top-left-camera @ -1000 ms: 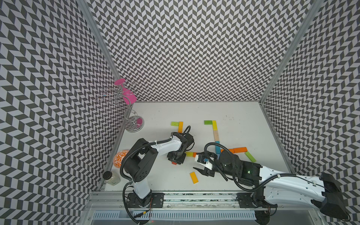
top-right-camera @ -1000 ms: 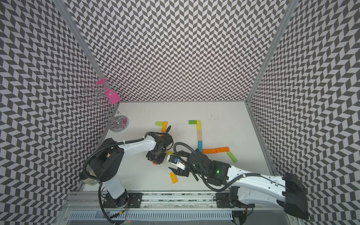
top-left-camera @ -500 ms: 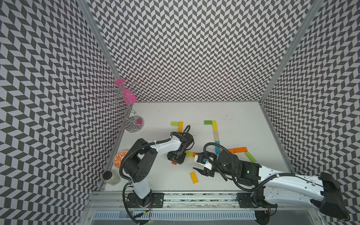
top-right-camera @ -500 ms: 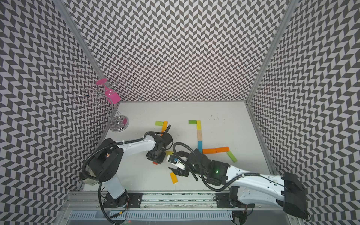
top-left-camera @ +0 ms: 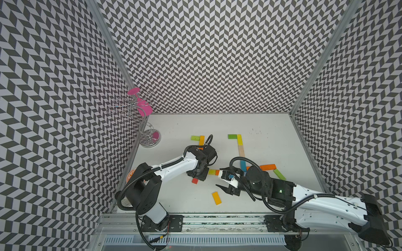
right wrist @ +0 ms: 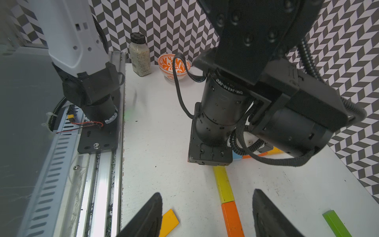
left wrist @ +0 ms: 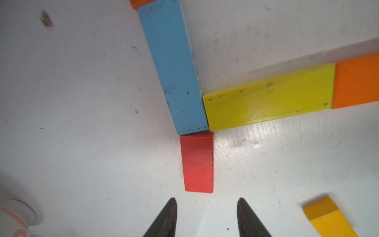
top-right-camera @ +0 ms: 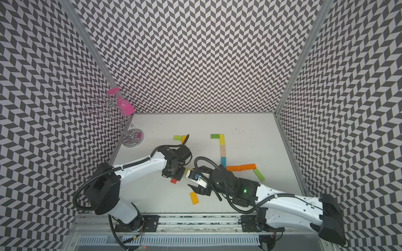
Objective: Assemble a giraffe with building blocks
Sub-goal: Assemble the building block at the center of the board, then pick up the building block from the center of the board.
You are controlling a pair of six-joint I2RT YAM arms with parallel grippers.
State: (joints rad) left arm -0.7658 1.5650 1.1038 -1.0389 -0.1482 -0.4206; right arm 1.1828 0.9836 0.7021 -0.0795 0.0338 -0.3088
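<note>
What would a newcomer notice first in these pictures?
The black-and-white zigzag walls dominate. Mid-table, the left gripper and right gripper, both open, hover close together over bright building blocks. A red block lies just ahead of the left gripper, touching the end of a blue block.

Red block (left wrist: 198, 162), blue block (left wrist: 174, 67), yellow block (left wrist: 268, 98); white worktop (left wrist: 82, 123); black-and-white chevron walls (top-left-camera: 217, 54); orange-patterned bowl (right wrist: 165, 61); pink glass (top-left-camera: 144, 108).

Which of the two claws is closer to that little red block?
Left. The left gripper, open, points at the red block from just short of it; the right gripper hangs farther off.
</note>
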